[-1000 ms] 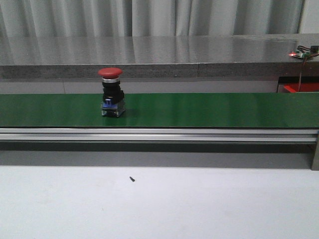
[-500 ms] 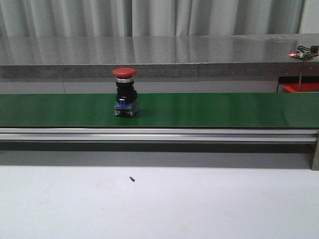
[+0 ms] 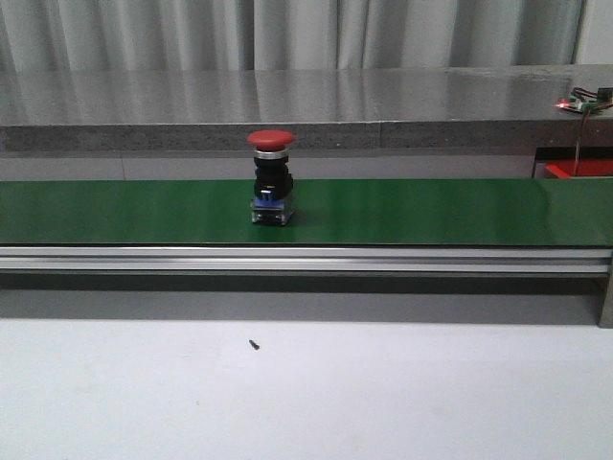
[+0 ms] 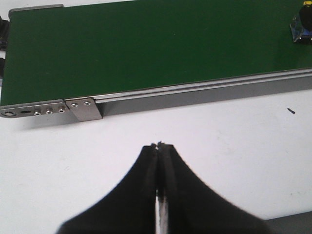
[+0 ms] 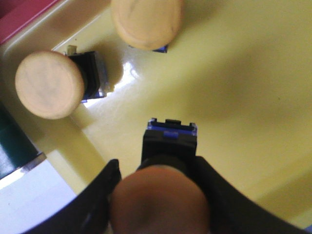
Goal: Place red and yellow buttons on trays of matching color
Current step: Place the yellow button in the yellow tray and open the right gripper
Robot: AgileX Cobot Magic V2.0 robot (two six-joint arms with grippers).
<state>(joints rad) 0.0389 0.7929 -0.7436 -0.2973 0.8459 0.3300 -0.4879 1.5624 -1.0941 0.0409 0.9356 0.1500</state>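
- A long green conveyor belt [image 3: 431,211] runs across the front view, with a silver rail along its near edge and a white table [image 3: 383,393] in front of it.
- Behind the belt stands a grey stone counter [image 3: 287,96], and at the counter's far right end sits a small board with a red light [image 3: 582,101].
- A bit of something red [image 3: 578,170] shows past the belt's right end, cut off by the frame edge, so it cannot be identified.
- A yellow tray [image 5: 243,87] fills the right wrist view; a strip of red [image 5: 24,14] borders one corner of it.
- A red button [image 3: 271,178] stands upright on the belt, a little left of the belt's middle, with nothing near it.
- In the left wrist view only a corner of that button shows, at the belt's edge.
- The right gripper [image 5: 158,195] is clamped on a yellow button [image 5: 161,195], whose dark body and blue base point at the tray; whether it touches the tray cannot be told.
- Two more yellow buttons stand upright on the tray, one close by the other.
- The left gripper [image 4: 160,146] hangs over the table near the belt's end bracket [image 4: 85,109], fingers pressed together and empty.
- A tiny dark screw [image 3: 254,344] lies on the table in front of the belt.
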